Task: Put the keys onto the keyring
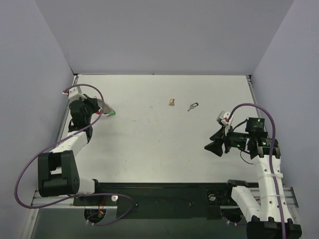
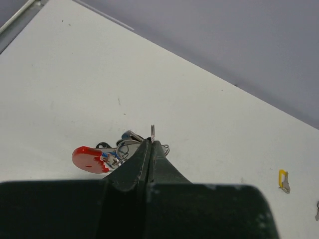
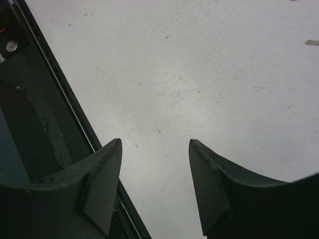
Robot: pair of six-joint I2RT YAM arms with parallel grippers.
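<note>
**Clerk:** Silver wire ring with tags, item one. Where is it, and who has it?

**Keeper:** Keyring [image 2: 113, 154], far left of the worktop [image 1: 159, 149]. The left claw [image 2: 149, 145] is pinched tight on the thin ring itself. The red tag [image 2: 88, 158] and the silver parts are bunched to one side of the fingertips. I judge it is held by the wire and being moved quickly, about to be let go. Whether the bunch rests on the surface or hangs above it, I cannot tell.

**Clerk:** Item two, the key?

**Keeper:** One key [image 1: 193, 106], black head and silver blade, lying loose near the far middle, well apart from the ring. Nothing is touching it.

**Clerk:** Anything beside it?

**Keeper:** A yellow and silver piece [image 1: 171, 102], just to its left. It is too small to class as a key or not.

**Clerk:** Right claw [image 3: 155, 169]?

**Keeper:** Jaws parted, nothing between them, over bare surface on the near right. It looks readied for a pickup, and the key is the likely target. The task has hardly begun, since no key is on the ring yet.
</note>
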